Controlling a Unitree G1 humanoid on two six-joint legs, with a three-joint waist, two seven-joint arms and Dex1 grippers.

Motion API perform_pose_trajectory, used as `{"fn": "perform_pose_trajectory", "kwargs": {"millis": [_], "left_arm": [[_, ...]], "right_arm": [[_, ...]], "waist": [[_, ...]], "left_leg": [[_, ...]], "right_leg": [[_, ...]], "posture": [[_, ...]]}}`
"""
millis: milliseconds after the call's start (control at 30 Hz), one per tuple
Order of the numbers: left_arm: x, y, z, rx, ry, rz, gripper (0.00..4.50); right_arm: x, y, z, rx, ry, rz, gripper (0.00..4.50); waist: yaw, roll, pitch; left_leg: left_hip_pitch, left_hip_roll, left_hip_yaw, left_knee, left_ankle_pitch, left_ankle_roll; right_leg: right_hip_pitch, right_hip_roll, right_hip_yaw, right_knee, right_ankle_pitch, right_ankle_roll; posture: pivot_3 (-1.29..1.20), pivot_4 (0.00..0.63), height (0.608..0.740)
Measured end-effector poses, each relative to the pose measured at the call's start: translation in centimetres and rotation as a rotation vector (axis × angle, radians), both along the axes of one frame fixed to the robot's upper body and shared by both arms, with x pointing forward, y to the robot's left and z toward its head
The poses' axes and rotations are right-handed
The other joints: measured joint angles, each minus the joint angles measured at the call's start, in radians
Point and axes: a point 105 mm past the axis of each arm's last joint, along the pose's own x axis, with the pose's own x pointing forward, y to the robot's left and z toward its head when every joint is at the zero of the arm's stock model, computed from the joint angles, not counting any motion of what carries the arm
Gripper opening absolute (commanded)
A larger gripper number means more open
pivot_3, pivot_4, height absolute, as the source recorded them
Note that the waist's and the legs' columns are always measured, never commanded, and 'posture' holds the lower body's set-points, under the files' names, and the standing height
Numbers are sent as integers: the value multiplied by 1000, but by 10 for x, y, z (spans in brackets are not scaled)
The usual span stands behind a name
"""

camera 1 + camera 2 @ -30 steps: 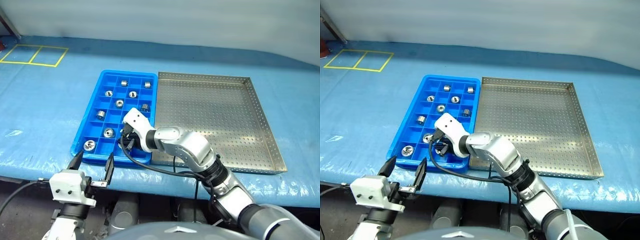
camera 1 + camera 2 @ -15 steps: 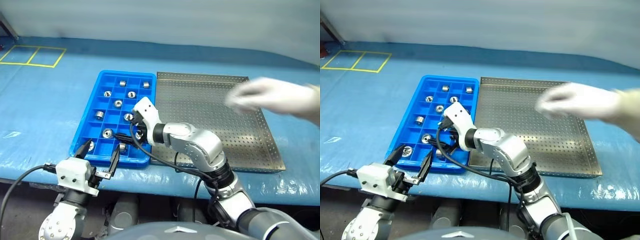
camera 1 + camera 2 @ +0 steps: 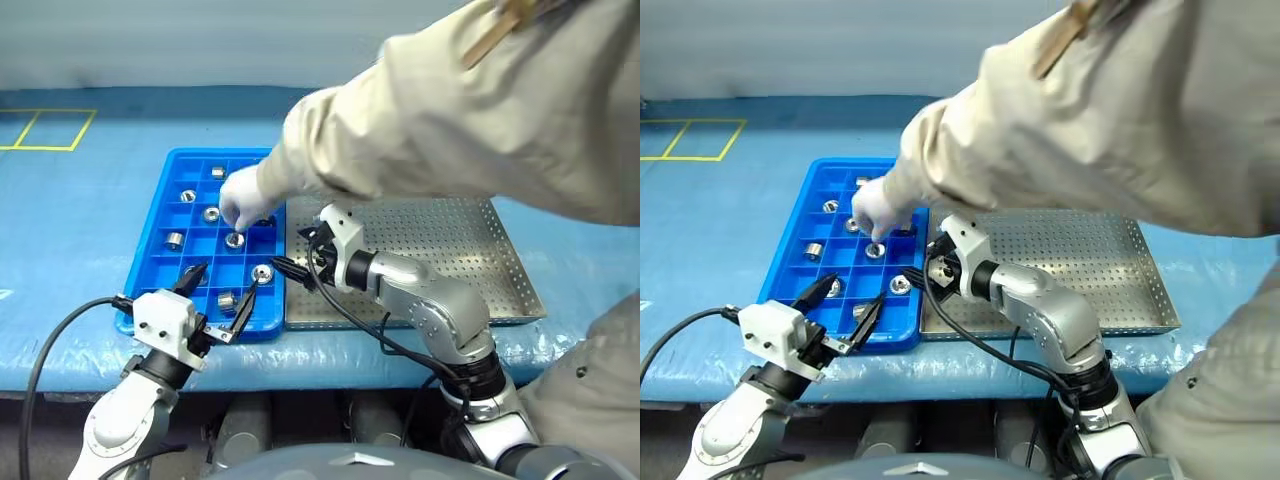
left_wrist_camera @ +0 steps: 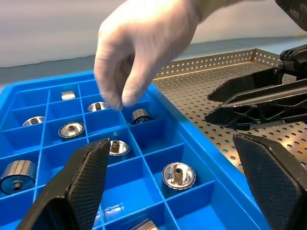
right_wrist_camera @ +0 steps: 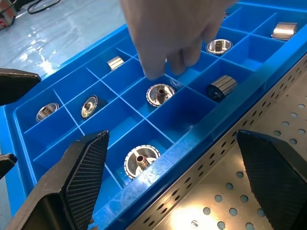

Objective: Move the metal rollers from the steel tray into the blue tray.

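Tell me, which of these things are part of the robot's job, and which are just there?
Part of the job:
- metal rollers, sitting in compartments
- blue tray
- steel tray
- left gripper and right gripper, both open

Just there:
- a person's gloved hand reaching over the blue tray
- blue table cover
- yellow tape squares

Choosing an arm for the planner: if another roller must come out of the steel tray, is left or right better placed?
Right, probably. The right gripper, open, hangs at the steel tray edge; the left gripper, also open, sits at the blue tray near rim. A gloved hand is in the blue tray, so wait.
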Motion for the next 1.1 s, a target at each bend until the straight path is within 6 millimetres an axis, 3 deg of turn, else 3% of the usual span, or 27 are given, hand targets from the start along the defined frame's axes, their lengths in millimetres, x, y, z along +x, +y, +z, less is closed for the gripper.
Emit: {"fn": "perform_pose_trajectory", "kwargs": {"millis": [1100], "left_arm": [[-6, 0, -9, -6, 51, -7, 4500]], "right_arm": [[-5, 6, -4, 0, 15, 23, 4465]], "waist": [[-1, 0, 0]], "left_leg": [[0, 0, 0, 1, 0, 0]], "right_leg": [[1, 0, 0, 0, 0, 0]], "posture": [[159, 150, 740]]}}
